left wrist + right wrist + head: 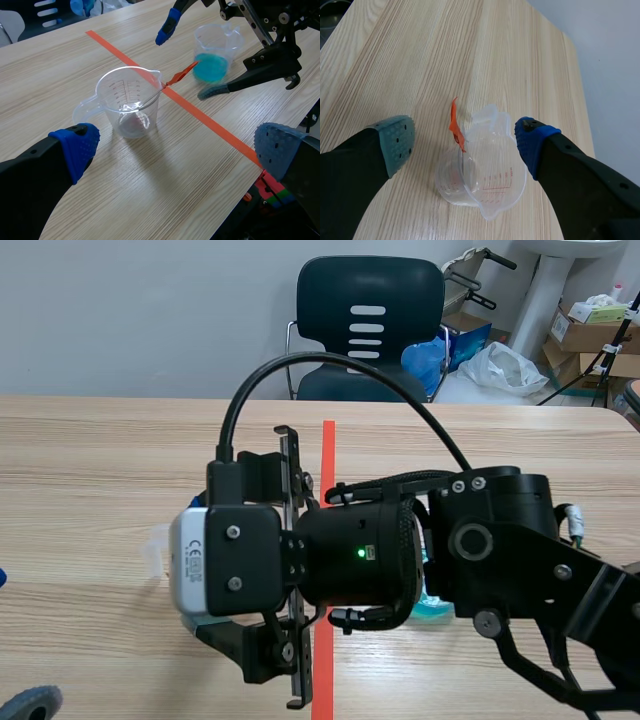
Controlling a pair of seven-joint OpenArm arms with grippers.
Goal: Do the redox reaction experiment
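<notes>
Pickup step, I reckon: my right gripper [464, 142] hangs spread wide over the clear cup [492, 187] on the table, orange-tabbed stick [455, 125] leaning inside, so next I lower and pinch that tab; left gripper [177, 150] wide too.

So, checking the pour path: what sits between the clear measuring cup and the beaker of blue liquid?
Left wrist view: the orange tape line, with the orange-tipped stick from the clear measuring cup leaning over it.

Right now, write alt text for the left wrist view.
A clear measuring cup holding an orange-tipped stick stands ahead of the open left gripper. Past the tape line, the open right gripper hangs by a cup of blue liquid.
</notes>
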